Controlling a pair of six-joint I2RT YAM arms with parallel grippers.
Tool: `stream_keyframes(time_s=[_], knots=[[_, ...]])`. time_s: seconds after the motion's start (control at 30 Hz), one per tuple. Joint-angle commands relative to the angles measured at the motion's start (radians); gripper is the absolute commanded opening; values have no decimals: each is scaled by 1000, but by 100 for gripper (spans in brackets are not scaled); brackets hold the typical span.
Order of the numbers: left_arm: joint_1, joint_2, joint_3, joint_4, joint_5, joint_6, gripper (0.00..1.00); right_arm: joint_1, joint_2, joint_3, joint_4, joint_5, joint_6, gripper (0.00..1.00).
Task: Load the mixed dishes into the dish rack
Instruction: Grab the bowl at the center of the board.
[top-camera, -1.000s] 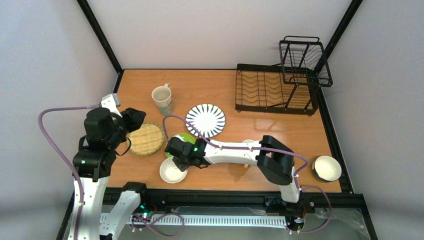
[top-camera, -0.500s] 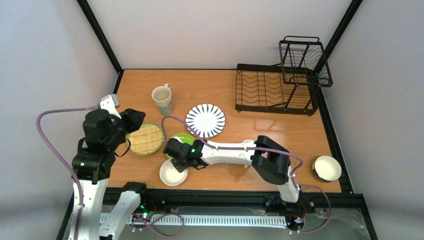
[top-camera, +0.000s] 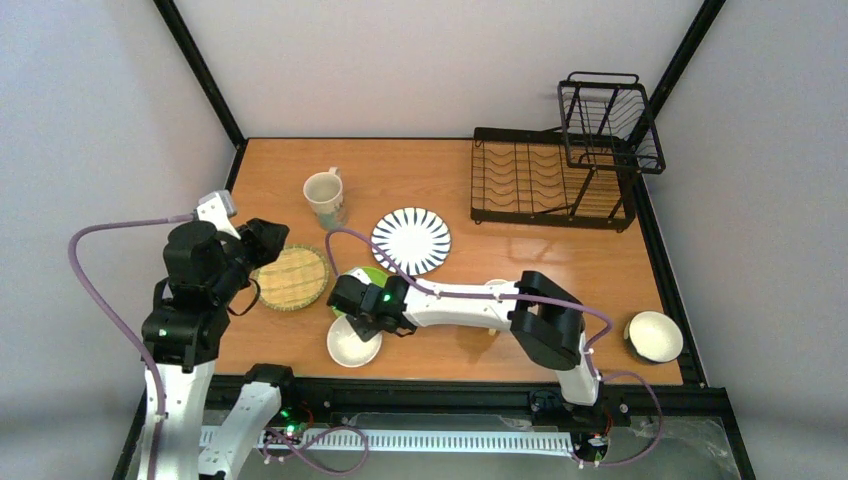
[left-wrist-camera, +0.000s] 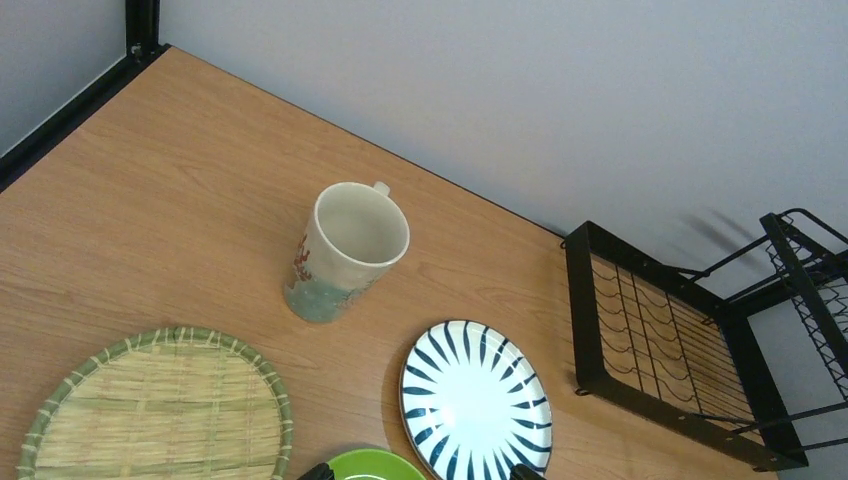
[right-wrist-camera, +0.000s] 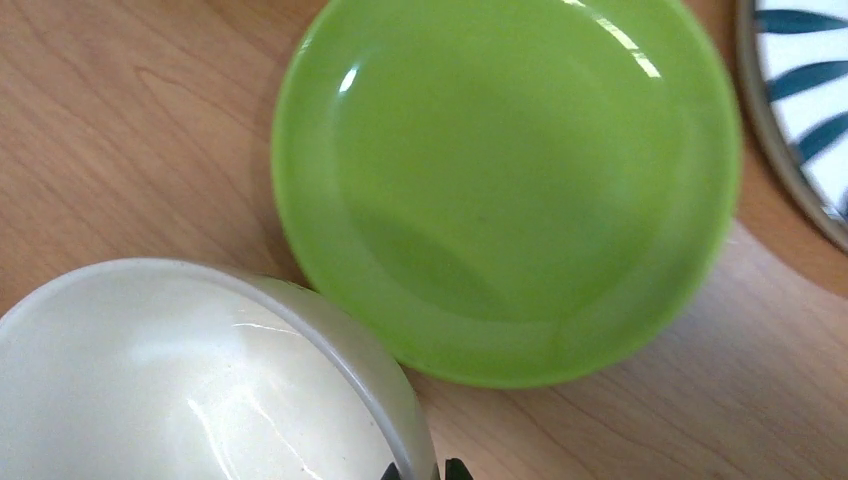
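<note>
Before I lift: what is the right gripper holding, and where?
The right gripper pinches the small white dish by its rim, nearest the lime-green plate.

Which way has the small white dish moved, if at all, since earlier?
Yes. The small white dish shifted slightly right, away from the woven bamboo plate, rim in the right end effector.

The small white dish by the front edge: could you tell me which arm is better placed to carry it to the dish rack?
Right. The right gripper pinches the small white dish by its rim; the left gripper hangs open by the bamboo plate, farther from the dish rack.
</note>
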Motion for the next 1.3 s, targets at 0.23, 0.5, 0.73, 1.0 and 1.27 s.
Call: stream_keyframes(time_s=[0.23, 0.5, 0.73, 1.0, 1.27], knots=[[-5, -33, 11, -38, 35, -20, 100, -31, -223, 111, -181, 284, 118, 2], [-5, -46, -35, -6, 114, -27, 100, -126, -424, 48, -332, 487, 314, 2], [-5, -69, -99, 39, 178, -37, 100, -233, -612, -40, -495, 581, 542, 2], [-5, -99, -192, 128, 255, -95, 100, -341, -723, -125, -731, 624, 829, 2], [-5, -138, -269, 192, 313, -127, 100, -458, -811, -283, -735, 573, 983, 2]])
